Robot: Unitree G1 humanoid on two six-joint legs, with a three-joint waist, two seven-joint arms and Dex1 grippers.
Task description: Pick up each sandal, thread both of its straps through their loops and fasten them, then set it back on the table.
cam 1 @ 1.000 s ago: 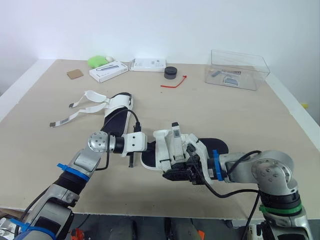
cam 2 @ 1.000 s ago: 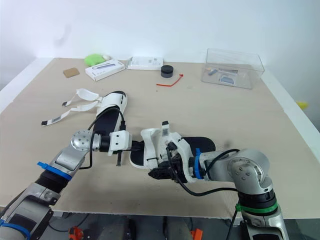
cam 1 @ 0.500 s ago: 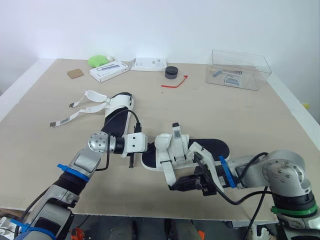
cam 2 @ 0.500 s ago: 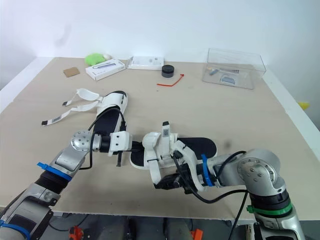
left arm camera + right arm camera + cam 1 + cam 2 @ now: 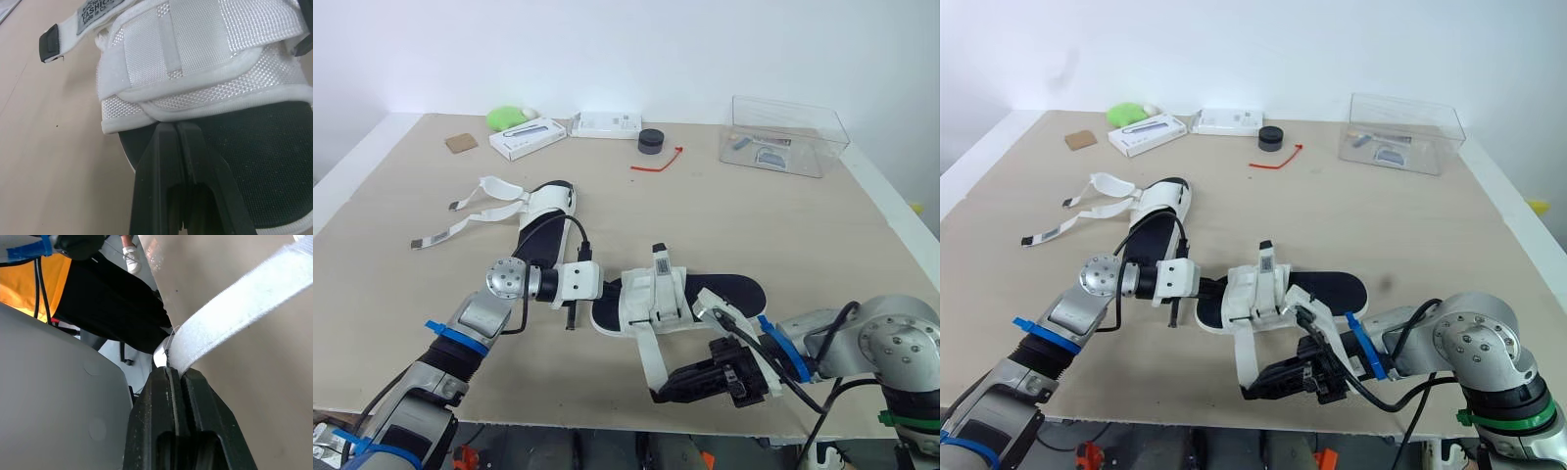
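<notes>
The near sandal [image 5: 677, 297] lies on the counter [image 5: 754, 225] close to its front edge. The left pincer [image 5: 175, 128] is clenched with nothing between its fingers, its tips on the dark insole at the edge of the white upper. The right pincer [image 5: 660, 394] is clamped on the end of a white strap [image 5: 651, 354] stretched from that sandal toward the counter's front edge, while the second sandal [image 5: 544, 210] rests farther back to the left, straps loose.
</notes>
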